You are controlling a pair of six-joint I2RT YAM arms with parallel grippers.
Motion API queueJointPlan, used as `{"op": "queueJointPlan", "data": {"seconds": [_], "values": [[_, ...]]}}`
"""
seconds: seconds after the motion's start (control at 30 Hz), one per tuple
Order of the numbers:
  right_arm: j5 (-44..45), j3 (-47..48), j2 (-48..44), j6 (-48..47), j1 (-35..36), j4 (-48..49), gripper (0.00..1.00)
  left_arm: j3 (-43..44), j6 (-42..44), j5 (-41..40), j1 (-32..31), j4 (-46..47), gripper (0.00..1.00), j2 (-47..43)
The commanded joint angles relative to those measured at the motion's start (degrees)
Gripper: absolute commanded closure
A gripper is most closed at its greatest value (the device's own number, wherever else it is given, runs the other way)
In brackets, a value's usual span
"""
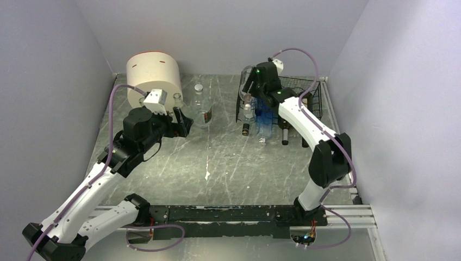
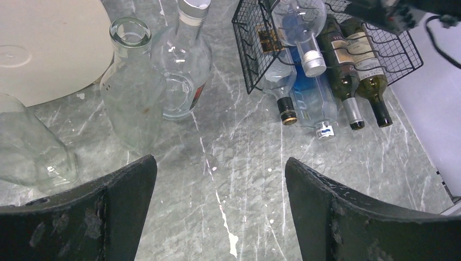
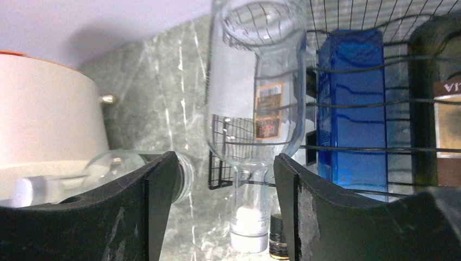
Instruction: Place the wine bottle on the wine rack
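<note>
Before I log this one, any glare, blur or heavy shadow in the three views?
Top external: even light, soft shadows, nothing blurred. Left wrist: white glints on the round clear bottle. Right wrist: blurred at left; the dark bottle at right reads nearly black.

top ext: fixed, high + behind arm bases, looks down/fwd over whole table point(image 1: 228, 163); far, both arms in shot.
L wrist: low over table's left side, faces fwd-right past L gripper fingers point(image 2: 128, 196); mid range to wine rack point(image 2: 250, 60).
R wrist: v. close at rack's left end, looks past R gripper fingers point(image 3: 157, 206); clear bottle point(image 3: 255, 81) fills centre.
shared: rack, clear bottle + cream container point(image 1: 155, 76) in all 3.
</note>
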Motion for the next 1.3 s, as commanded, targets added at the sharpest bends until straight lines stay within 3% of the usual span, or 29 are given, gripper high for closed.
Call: {"op": "queueJointPlan", "data": {"seconds": [0.0, 0.23, 0.5, 0.73, 1.27], "values": [[1.21, -2.71, -4.67, -3.32, 0.76, 4.56, 0.31, 1.26, 0.35, -1.56, -0.25, 0.19, 0.08, -0.04], [-6.68, -7.05, -9.53, -16.23, 8.91, 15.62, 0.32, 2.12, -0.60, -6.37, -0.18, -0.08, 0.09, -1.47], [-5.13, 0.22, -3.19, -26.20, 20.55, 14.81, 0.32, 3.35, -1.28, -14.75, -0.18, 0.67, 0.10, -5.26], [-1.63, 6.80, 3.42, -25.22, 22.33, 13.32, 0.32, 2.83, -1.21, -20.97, -0.20, 2.12, 0.10, -10.18], [-0.95, 23.26, 20.10, -27.04, 22.22, 6.90, 0.32, 2.44, -1.51, -19.66, -0.30, 2.21, 0.11, -9.76]]}}
